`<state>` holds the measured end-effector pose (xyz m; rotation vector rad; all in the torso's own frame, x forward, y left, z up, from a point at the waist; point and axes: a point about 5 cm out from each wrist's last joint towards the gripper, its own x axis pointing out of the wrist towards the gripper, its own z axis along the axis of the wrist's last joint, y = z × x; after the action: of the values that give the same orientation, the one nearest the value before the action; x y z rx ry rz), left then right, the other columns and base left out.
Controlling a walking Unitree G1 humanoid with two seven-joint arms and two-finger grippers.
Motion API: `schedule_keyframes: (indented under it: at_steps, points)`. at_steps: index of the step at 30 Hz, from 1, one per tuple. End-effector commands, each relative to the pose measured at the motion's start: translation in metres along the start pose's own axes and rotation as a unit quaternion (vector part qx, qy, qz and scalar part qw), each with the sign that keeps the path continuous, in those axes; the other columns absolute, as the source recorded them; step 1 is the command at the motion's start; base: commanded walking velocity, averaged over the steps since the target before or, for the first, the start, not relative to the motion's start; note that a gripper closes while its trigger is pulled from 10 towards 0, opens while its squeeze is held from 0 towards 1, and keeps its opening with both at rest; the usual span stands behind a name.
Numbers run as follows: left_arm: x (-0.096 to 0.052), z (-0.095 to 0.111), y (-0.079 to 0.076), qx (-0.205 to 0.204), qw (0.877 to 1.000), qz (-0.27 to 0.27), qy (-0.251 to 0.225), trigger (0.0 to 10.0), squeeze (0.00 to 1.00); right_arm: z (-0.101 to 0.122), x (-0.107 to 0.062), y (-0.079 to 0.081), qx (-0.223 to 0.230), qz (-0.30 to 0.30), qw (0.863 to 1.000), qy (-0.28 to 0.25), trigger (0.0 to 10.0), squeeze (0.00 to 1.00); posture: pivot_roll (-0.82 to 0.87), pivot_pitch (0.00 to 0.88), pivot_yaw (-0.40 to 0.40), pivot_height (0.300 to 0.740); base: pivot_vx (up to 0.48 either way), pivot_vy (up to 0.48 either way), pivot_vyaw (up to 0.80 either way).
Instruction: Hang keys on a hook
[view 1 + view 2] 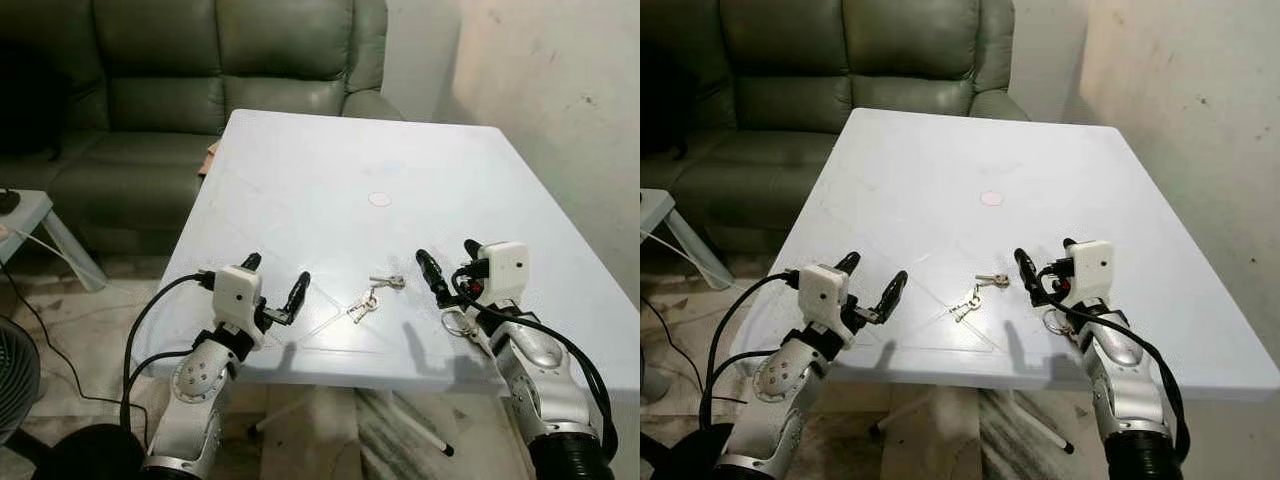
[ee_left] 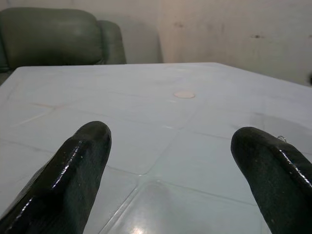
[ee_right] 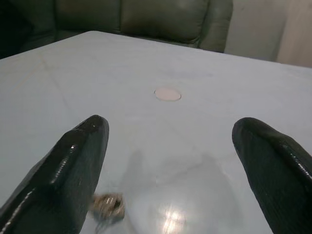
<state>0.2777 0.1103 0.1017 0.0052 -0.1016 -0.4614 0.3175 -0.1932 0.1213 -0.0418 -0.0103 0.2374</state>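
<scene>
Near the worktop's [image 1: 300,170] front edge, head views: one keys [image 1: 372,296] bunch, between left claw [image 1: 275,282] and right claw [image 1: 445,263], both spread wide, empty. Judged light, rigid metal, slippery, jangly; best pinched at the ring. Left wrist: two fingers [image 2: 73,170]. Right wrist: keys beside one finger. No hook visible.

You see two silver arms with rounded, screwed joint housings. Each wrist carries a white box. Left gripper [image 1: 275,277] and right gripper [image 1: 447,262] each have two glossy black fingers. Black cables loop along both forearms.
</scene>
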Motion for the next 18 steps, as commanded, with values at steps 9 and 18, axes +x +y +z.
schedule_keyframes:
  at_steps: [9, 18]
  points:
    - [-0.005, 0.001, -0.023, 0.032, 0.997, -0.070, -0.005, 10.0, 0.00, -0.001, 0.017, 0.010, 0.027, -0.043, 0.998, 0.034, 10.0, 0.00, 0.02, 0.000, -0.058, 0.740, 0.000, 0.000, 0.00]
    - [-0.008, -0.001, -0.038, 0.029, 0.995, -0.093, -0.004, 10.0, 0.00, -0.006, 0.029, 0.023, 0.037, -0.057, 0.996, 0.062, 10.0, 0.00, 0.02, 0.000, -0.063, 0.740, 0.000, 0.000, 0.00]
